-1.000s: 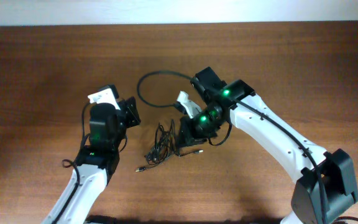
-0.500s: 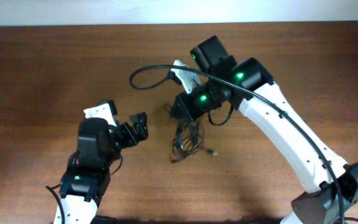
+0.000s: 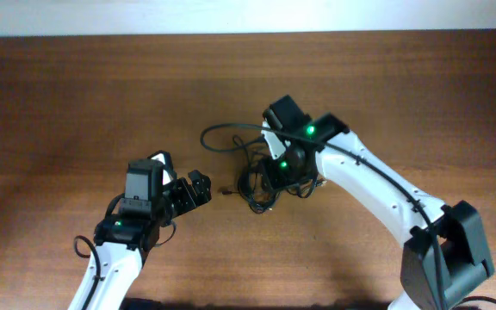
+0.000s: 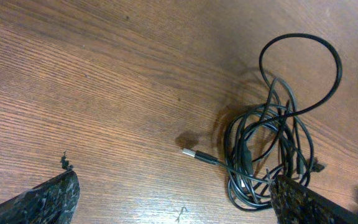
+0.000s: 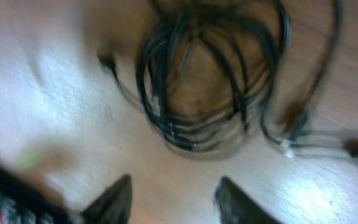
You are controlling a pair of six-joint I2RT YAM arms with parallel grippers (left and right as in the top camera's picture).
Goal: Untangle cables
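You've got the brown wooden table under everything, and both arms are leaning in toward the middle of it. The cables lie there in one small dark bunch, between the two arms and right under the right wrist. The left gripper sits just beside the bunch with its fingers spread wide and nothing between them. The right gripper hangs directly over the bunch. The right wrist view is blurred, but you can see the two tips apart and empty, short of the cords. Now for the cords themselves: thin, black and floppy, and I judge them very light, so expect the whole bunch to drag along if you pull one strand. They look smooth, so a shallow pinch may slip; close fully across a single strand. The tight part is the stack of overlapping coils in the lower half of the bunch, so don't grab there, since you'd likely clamp several cords at once. A better hold is the single wide loop standing clear at the far end. Better again is the silver plug, which sticks out on the left gripper's side, apart from the coils with bare wood around it. It's a stiff piece, but take the cord just behind it rather than the metal tip.
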